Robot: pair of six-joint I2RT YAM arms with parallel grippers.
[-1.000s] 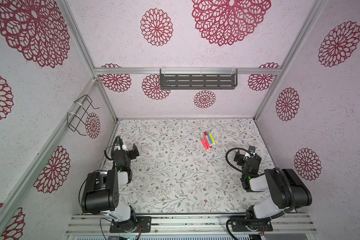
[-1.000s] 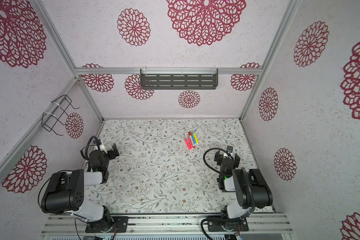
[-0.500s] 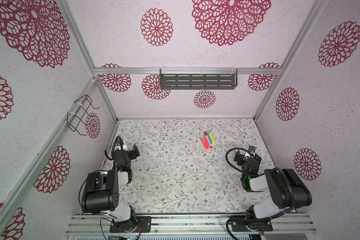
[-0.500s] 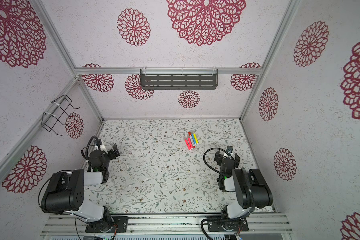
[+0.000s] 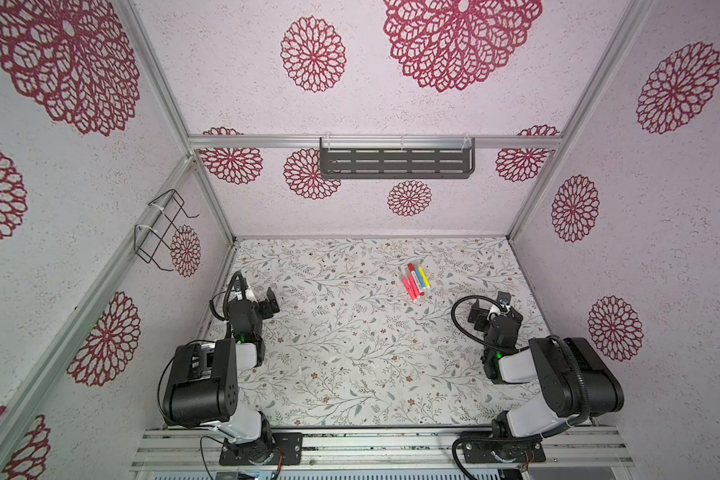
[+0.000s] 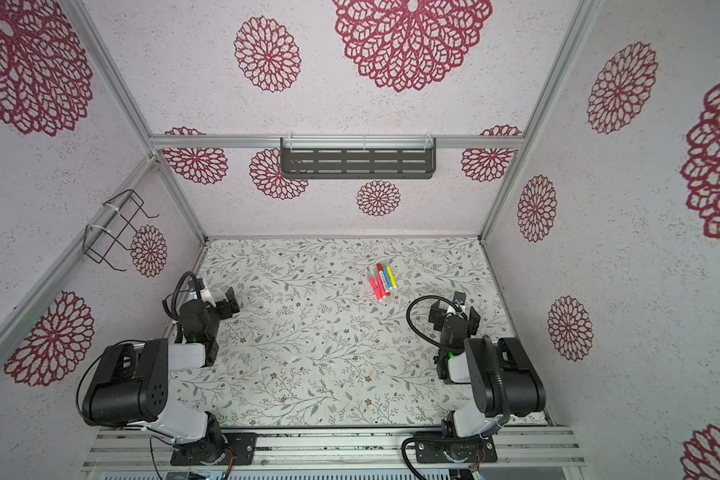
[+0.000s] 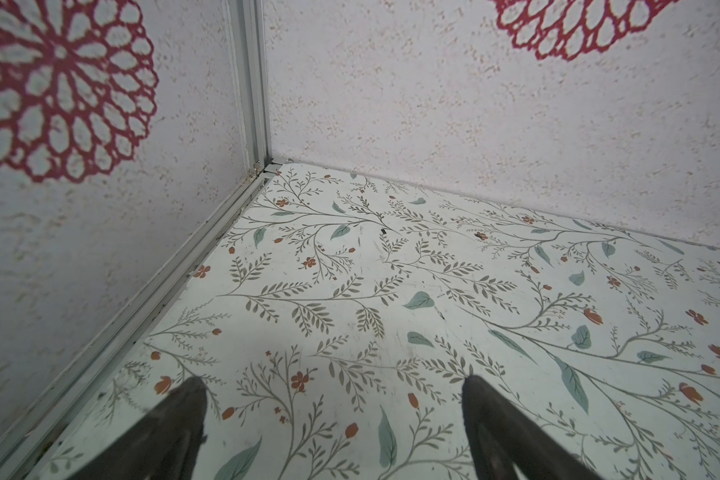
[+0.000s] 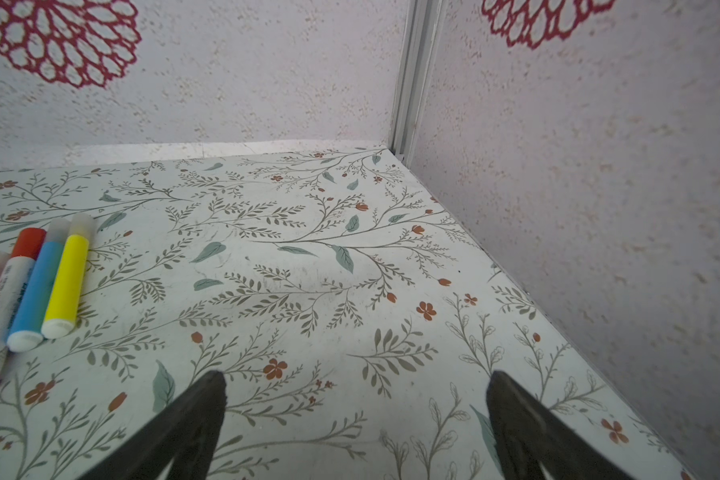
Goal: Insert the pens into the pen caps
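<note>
Five marker pens [image 5: 415, 282] lie side by side, right of centre on the bench [image 5: 350, 353]. They look light, stiff and slippery (I'd grip mid-barrel). The left pincer [image 7: 331, 386] and right pincer [image 8: 356, 376] gape wide, empty.

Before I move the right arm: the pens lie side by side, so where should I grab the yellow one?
Probably mid-barrel on the yellow pen, from above, jaws across its width. It lies flat at the row's edge: one side faces bare table, the other touches the blue pen.
</note>
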